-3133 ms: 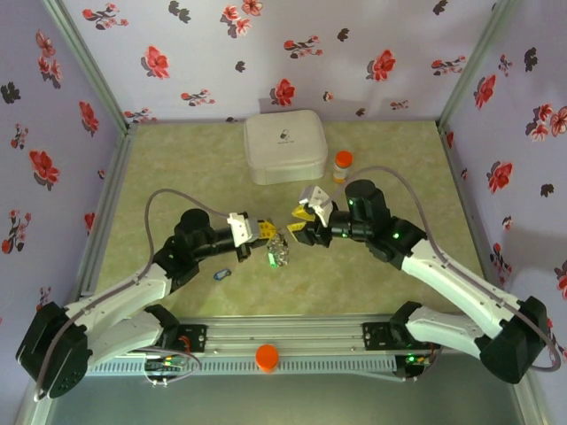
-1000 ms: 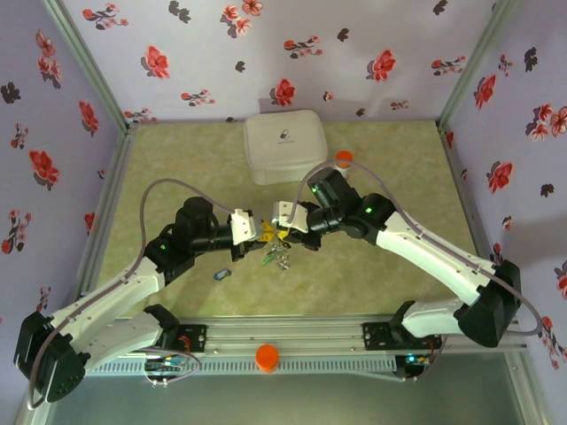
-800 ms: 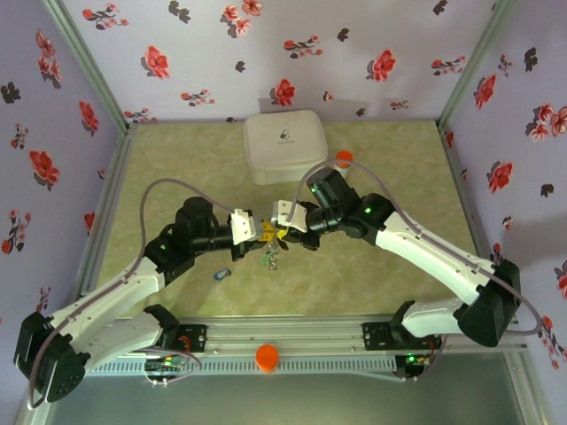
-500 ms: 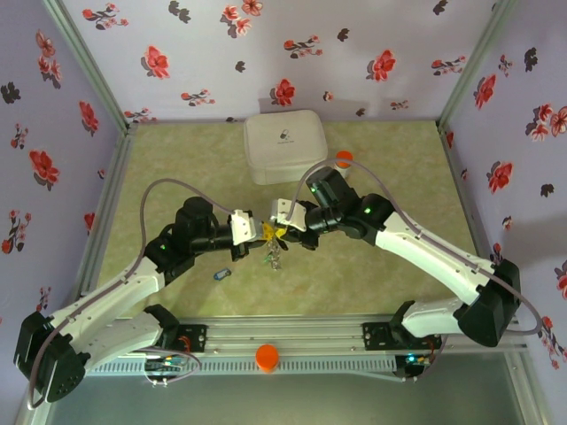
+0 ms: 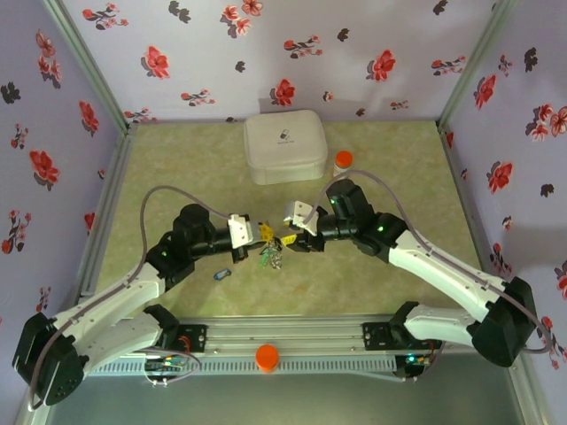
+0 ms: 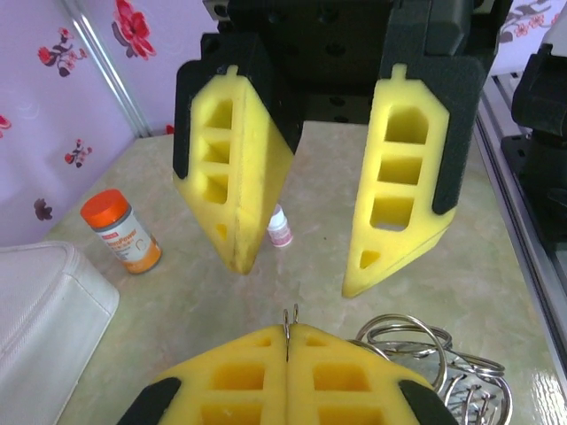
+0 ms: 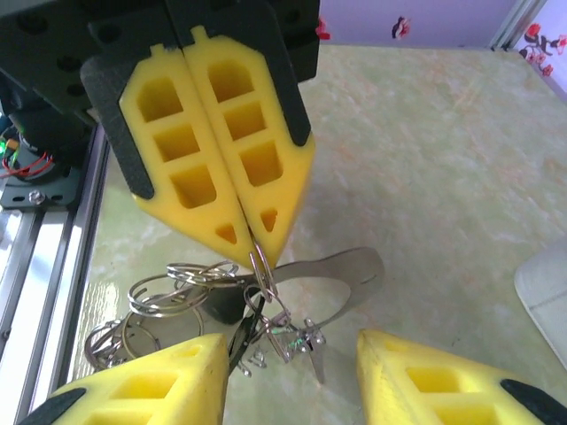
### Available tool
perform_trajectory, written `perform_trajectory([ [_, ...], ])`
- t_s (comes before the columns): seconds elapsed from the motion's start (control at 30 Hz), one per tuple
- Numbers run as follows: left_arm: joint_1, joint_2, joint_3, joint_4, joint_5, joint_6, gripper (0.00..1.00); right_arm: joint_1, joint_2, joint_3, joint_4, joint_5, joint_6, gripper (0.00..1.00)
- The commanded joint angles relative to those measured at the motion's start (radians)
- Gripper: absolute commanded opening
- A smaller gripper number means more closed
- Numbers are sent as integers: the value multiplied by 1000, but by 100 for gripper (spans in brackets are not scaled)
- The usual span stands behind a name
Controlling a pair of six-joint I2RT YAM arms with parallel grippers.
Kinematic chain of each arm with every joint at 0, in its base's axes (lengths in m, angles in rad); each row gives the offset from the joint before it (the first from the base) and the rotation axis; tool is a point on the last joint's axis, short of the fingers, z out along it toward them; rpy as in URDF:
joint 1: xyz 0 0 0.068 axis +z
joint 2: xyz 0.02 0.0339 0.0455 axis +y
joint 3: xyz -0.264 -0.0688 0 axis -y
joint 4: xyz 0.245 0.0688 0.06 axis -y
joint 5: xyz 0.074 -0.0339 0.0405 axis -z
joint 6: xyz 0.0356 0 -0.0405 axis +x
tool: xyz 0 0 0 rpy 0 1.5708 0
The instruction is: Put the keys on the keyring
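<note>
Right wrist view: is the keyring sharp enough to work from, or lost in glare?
Right wrist view: keyring wire at the left gripper's tips is sharp, mild sheen on the table, near fingers soft. Left wrist view: glare patch lower right, rings legible. Top external view: even light, keys too small to resolve.

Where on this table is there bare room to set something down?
Bare table left of the white case, and right of the pill bottle. Crowded at centre, where left gripper and right gripper meet over the keyring.

No legible text, mark on white case too small, bottle label blurred
</note>
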Motion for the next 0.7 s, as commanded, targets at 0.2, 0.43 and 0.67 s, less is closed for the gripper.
perform_trajectory([
  [0.2, 7, -46, -81, 258, -1, -124, 0, -1, -26, -72, 218, -80, 103, 32],
  [0.43, 7, -29, -86, 303, 7, -145, 0, -1, -13, -84, 258, -104, 123, 22],
  [0.67, 8, -25, -97, 332, 9, -156, 0, -1, 1, -96, 302, -108, 135, 17],
])
